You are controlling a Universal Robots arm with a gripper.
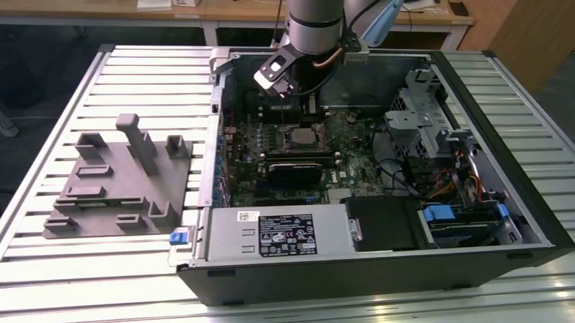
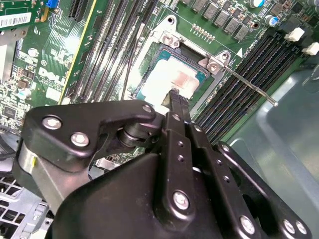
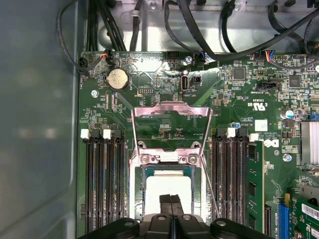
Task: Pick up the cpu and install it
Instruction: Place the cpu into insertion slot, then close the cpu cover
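Observation:
The cpu [image 3: 153,191] lies flat in the motherboard's socket, its silver top bright under the light; the second wrist view has the cpu [image 2: 172,77] inside the metal socket frame [image 2: 167,40]. My gripper [image 3: 171,199] hangs straight over it, black fingers pressed together with nothing between them. The fingertips [image 2: 174,99] stand over the chip's near edge; whether they touch it I cannot tell. The socket's load plate [image 3: 169,112] is swung up and open. In the exterior view the arm [image 1: 310,27] reaches down into the open computer case.
The thin socket lever [image 2: 249,85] sticks out to one side. Memory slots [image 3: 102,184] flank the socket. A black card [image 1: 292,168] and the power supply [image 1: 279,232] lie nearer the case front. A grey plastic fixture [image 1: 117,182] sits on the slatted table at the exterior view's left.

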